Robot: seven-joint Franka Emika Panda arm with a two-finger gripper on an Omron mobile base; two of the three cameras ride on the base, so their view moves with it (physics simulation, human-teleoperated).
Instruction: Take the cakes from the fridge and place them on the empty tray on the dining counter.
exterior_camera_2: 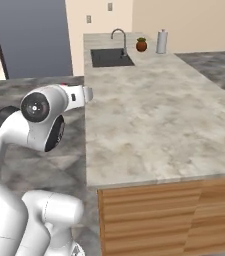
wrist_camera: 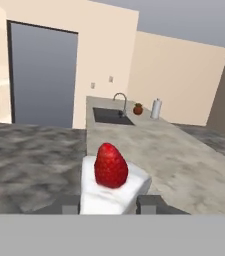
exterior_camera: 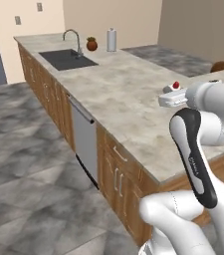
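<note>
- The desk (exterior_camera_2: 154, 125) is stretching away ahead, with the sink (exterior_camera_2: 111, 57) sitting in its far end.
- The tap (exterior_camera_2: 118, 37) is standing just behind the sink.
- A small pot (exterior_camera_2: 141, 45) and a paper roll (exterior_camera_2: 161, 41) are standing side by side on the desk, right of the tap.
- The hand (wrist_camera: 109, 204) is hanging near the desk's left edge, with the cake slice (wrist_camera: 111, 187) sitting between its fingers (wrist_camera: 149, 204).

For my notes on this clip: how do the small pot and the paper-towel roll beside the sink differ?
The pot is squat, round and brown-red with green on top; the paper-towel roll is a tall, slim, pale cylinder. The pot stands nearer the faucet, the roll farther from it. Both stand upright on the counter behind the sink.
</note>
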